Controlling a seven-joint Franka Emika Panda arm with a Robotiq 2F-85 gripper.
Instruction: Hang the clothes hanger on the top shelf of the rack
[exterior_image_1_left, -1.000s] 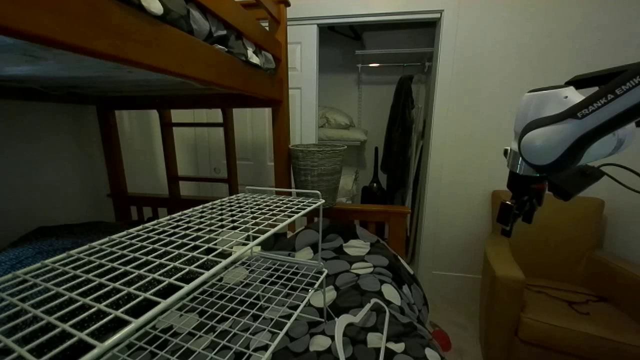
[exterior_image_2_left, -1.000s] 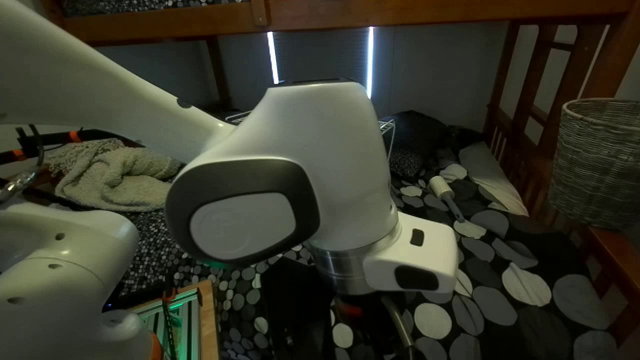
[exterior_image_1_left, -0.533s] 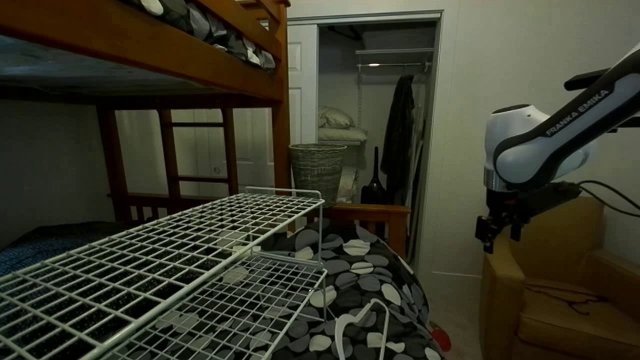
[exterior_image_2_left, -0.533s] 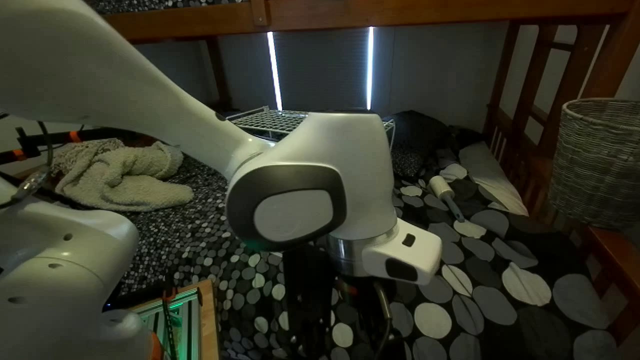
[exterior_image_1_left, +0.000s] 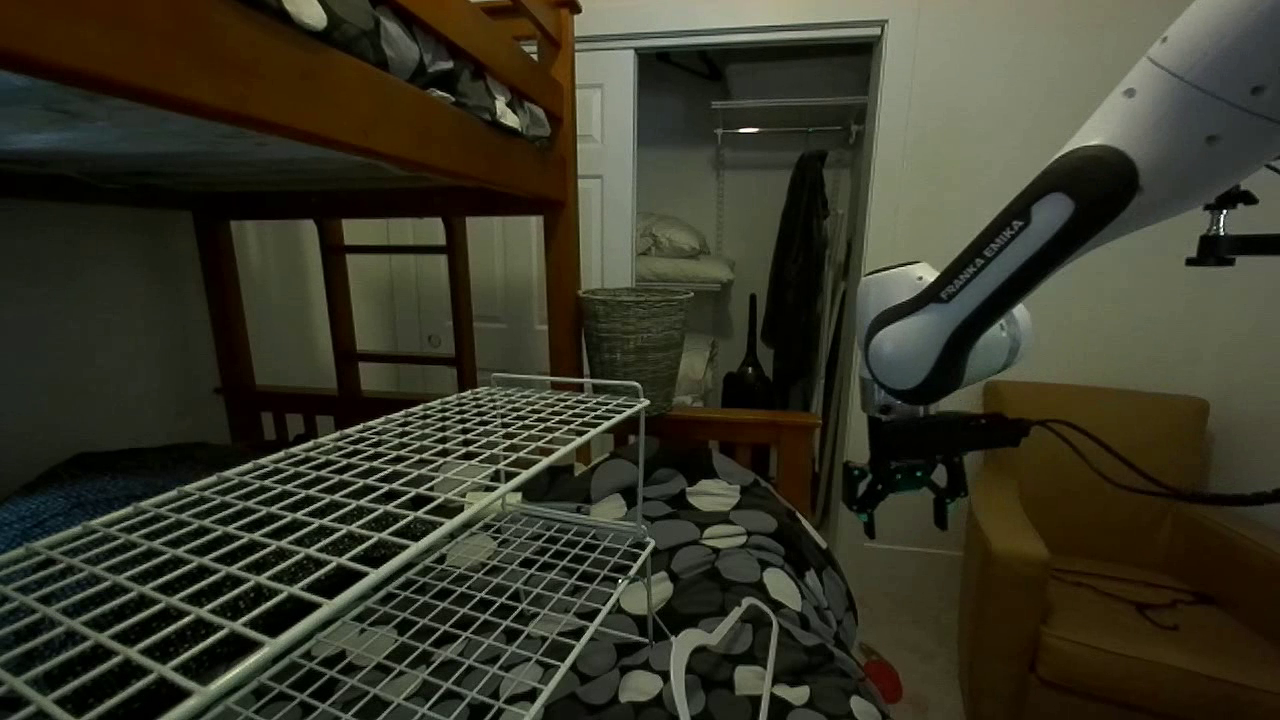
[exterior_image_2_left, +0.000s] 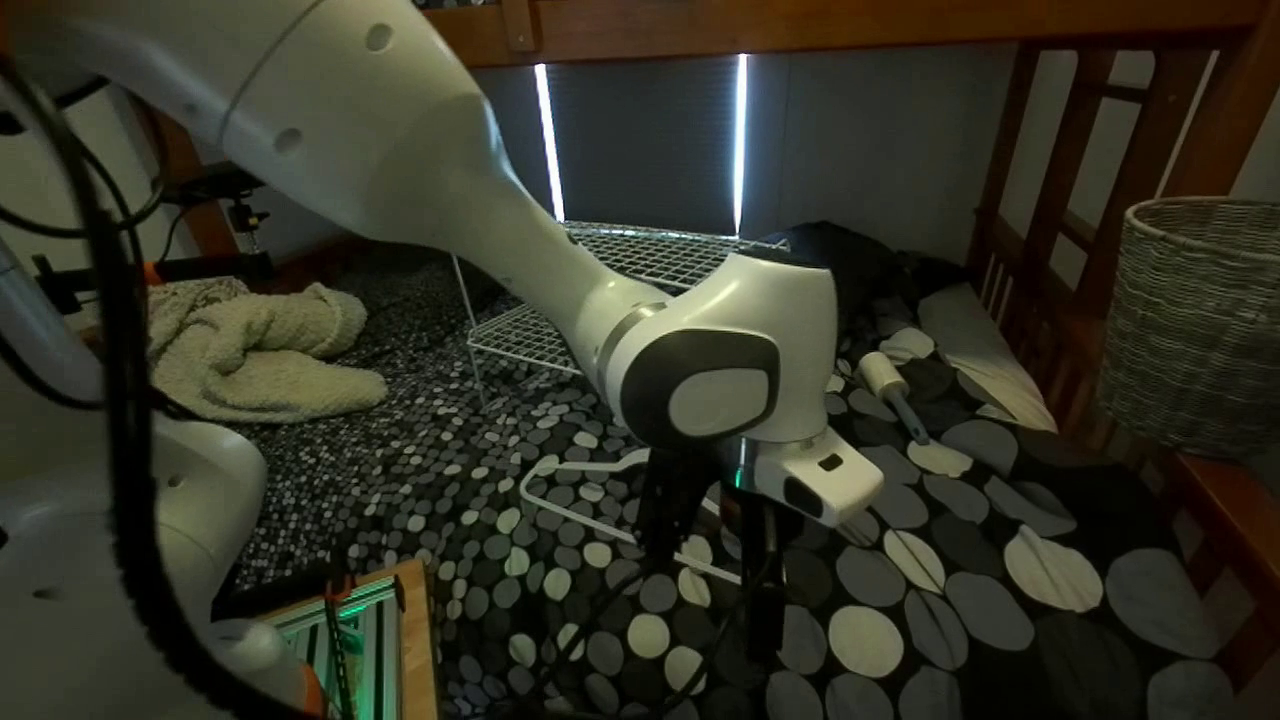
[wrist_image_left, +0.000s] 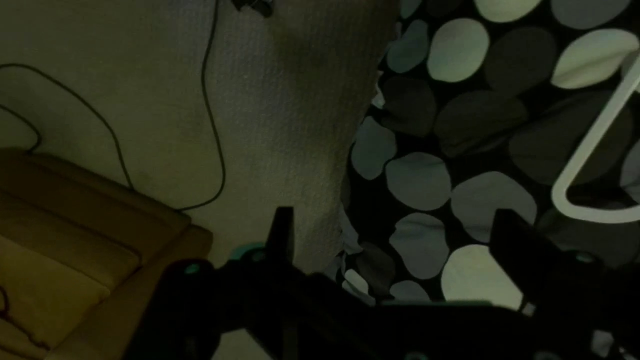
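Note:
The clothes hanger (exterior_image_1_left: 681, 665) is thin and white and lies on the dotted bedding. In an exterior view my arm partly covers the hanger (exterior_image_2_left: 590, 522). One rounded corner of the hanger (wrist_image_left: 590, 145) shows at the right edge of the wrist view. The rack (exterior_image_1_left: 641, 465) is white wire with two tiers on the bed. Its top shelf (exterior_image_1_left: 480, 508) is bare in an exterior view; the top shelf (exterior_image_2_left: 680, 252) is partly behind my arm in an exterior view. My gripper (exterior_image_1_left: 906, 528) is open, empty and pointing down, above the bed's edge. In the wrist view its fingers (wrist_image_left: 395, 212) are wide apart.
A wooden bunk bed (exterior_image_1_left: 790, 430) surrounds the rack, with its upper bunk overhead. A wicker basket (exterior_image_2_left: 1190, 330) stands on the bed's end ledge. A lint roller (exterior_image_2_left: 885, 380) and a fleece blanket (exterior_image_2_left: 260, 360) lie on the bed. A yellow armchair (exterior_image_1_left: 1100, 450) stands beside it.
The arm has come down and moved over toward the bed and the hanger, uncovering more of the rack. The gripper has turned, so both open fingers show. The hanger and rack have not moved.

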